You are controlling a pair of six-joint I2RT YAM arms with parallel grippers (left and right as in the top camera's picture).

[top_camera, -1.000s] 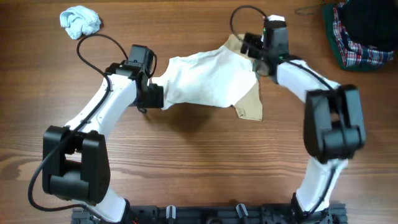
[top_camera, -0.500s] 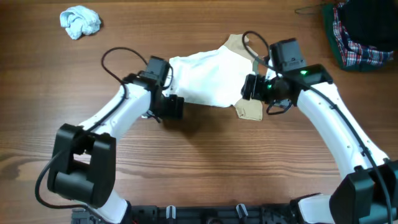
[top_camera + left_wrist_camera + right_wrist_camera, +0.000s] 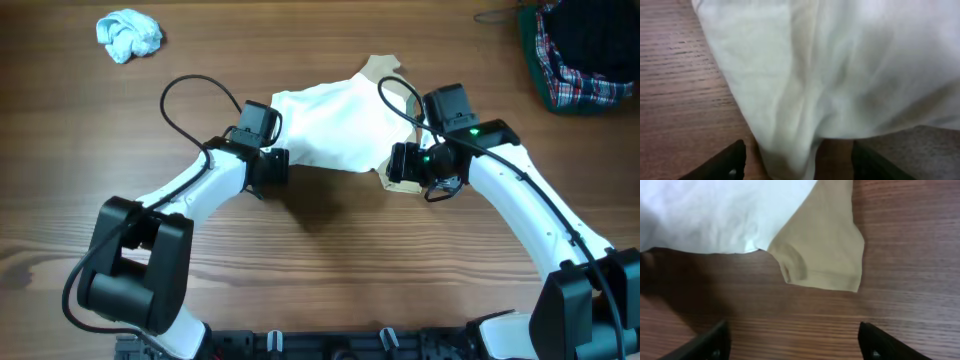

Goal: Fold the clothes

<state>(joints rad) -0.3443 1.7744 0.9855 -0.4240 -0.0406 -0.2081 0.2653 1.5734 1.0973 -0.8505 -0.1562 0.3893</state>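
The clothes, a cream-white garment (image 3: 335, 130) with a tan-olive sleeve patch (image 3: 403, 182), lie spread in the middle of the wooden table. My left gripper (image 3: 275, 160) is at the garment's near-left corner. In the left wrist view the white cloth (image 3: 840, 65) fills the upper and right part of the frame, and a narrow fold of it (image 3: 790, 155) lies between the open fingers (image 3: 727, 162) without touching them. My right gripper (image 3: 404, 163) hovers over the near-right corner. In the right wrist view the tan patch (image 3: 825, 245) lies just ahead of the open gripper (image 3: 795, 347), which has only bare wood between its fingers.
A small light-blue cloth wad (image 3: 128, 35) sits at the far left of the table. Red-green-blue plaid fabric (image 3: 580, 60) lies at the far right corner. Black cables loop above both wrists.
My right gripper swung from the garment's far-right edge to its near-right corner by the tan patch. My left gripper shifted right along the near-left edge. Both jaws have narrowed somewhat.
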